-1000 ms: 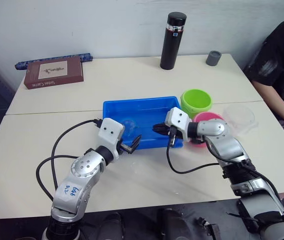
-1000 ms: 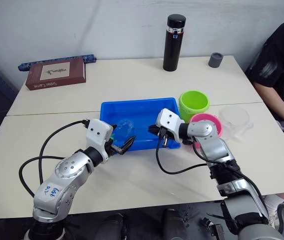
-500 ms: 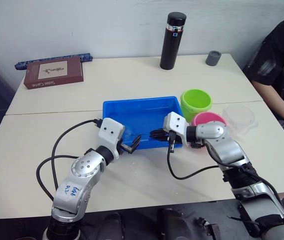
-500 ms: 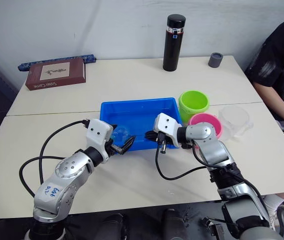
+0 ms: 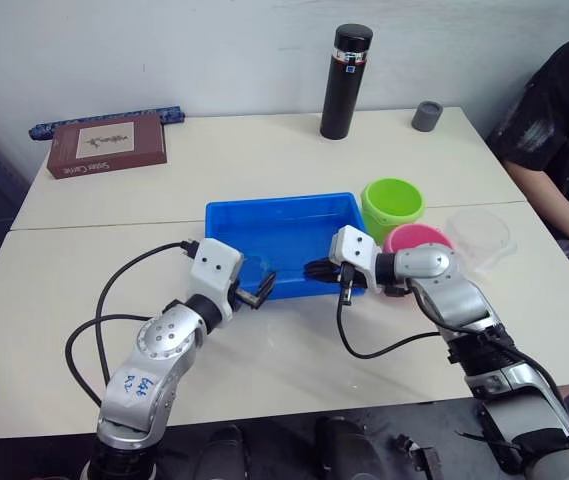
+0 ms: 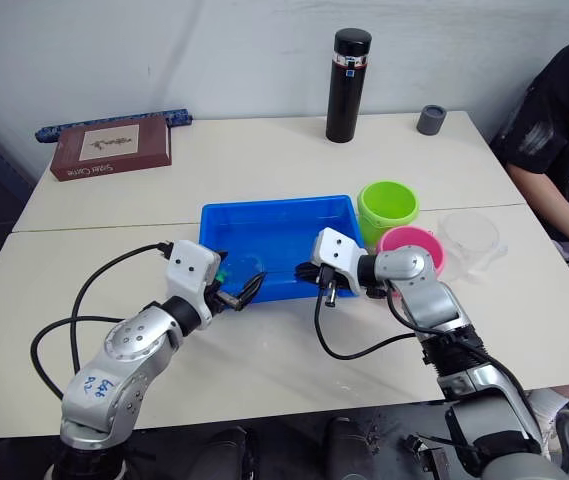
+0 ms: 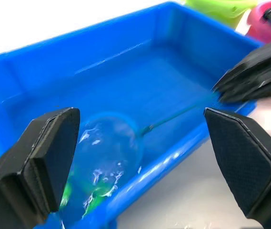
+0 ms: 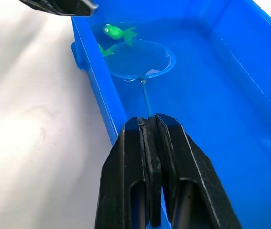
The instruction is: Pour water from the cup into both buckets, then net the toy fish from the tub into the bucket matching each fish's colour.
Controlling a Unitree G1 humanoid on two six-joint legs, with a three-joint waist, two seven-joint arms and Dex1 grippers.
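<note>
The blue tub (image 5: 279, 202) holds water, with the green bucket (image 5: 394, 205) and pink bucket (image 5: 419, 240) at its right end. The clear cup (image 5: 479, 235) stands right of the pink bucket. My right gripper (image 8: 148, 125) is shut on the net's thin handle (image 8: 145, 98) over the tub's near rim. The net's hoop (image 8: 137, 59) lies in the water near the tub's near left corner. Two green fish (image 8: 116, 32) float just beyond the hoop. My left gripper (image 5: 259, 290) is open outside that corner, holding nothing.
A black flask (image 5: 345, 80) and a small grey cup (image 5: 427, 115) stand at the back of the table. A brown book (image 5: 107, 143) lies back left. A person in black (image 5: 564, 130) sits at the right edge. Cables trail from both wrists.
My right gripper has stayed almost still over the tub's near rim with the net. My left arm has shifted slightly left.
</note>
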